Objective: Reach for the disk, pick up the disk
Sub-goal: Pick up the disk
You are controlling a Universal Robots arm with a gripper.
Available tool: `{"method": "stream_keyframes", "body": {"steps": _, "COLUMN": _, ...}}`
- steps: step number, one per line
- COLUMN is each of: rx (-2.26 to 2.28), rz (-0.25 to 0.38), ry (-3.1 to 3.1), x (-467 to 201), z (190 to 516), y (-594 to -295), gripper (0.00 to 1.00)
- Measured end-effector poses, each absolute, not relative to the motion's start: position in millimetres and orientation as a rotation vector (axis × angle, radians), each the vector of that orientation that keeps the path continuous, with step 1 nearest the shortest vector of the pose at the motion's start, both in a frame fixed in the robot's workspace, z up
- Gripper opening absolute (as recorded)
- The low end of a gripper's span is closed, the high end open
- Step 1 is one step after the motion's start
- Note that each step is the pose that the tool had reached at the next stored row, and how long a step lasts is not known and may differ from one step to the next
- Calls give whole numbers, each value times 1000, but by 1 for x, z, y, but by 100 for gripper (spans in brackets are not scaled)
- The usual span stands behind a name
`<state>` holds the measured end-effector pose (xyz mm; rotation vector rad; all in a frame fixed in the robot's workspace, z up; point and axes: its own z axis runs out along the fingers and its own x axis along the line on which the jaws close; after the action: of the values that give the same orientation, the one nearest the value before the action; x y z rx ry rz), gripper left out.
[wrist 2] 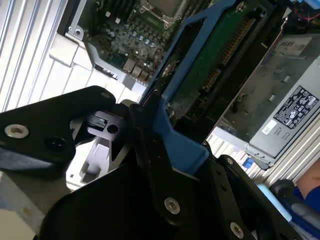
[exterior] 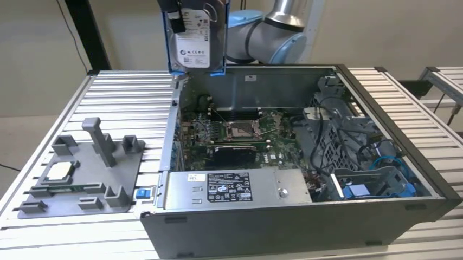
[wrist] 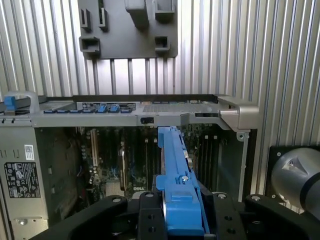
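Slatted aluminium worktop (exterior: 108, 92) carried an open computer case (exterior: 289, 230) and, toward the exterior view's left, a grey fixture plate (exterior: 119, 179). In the upper middle of that frame the disk (exterior: 195, 40) hung clear above the case's rear corner. It stood on end, long axis vertical, white label facing the camera, with nothing touching it from below. In the first wrist view its blue rail (wrist: 175, 175) ran straight out from between the black fingers (wrist: 147, 220), which sat close on either side of it. The contact itself was hidden, so the pinch on the rail was my judgement from how tightly they flanked it. The disk therefore lay directly ahead of the fingers, its length continuing their line rather than crossing it, and the pick-up looked done
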<state>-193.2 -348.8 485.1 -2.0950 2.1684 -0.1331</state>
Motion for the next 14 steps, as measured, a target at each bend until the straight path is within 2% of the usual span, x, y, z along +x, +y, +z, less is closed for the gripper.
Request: {"method": "stream_keyframes", "body": {"steps": 14, "rx": -2096, "rz": -132, "ry": 2169, "x": -145, "z": 485, "y": -349, "gripper": 0}}
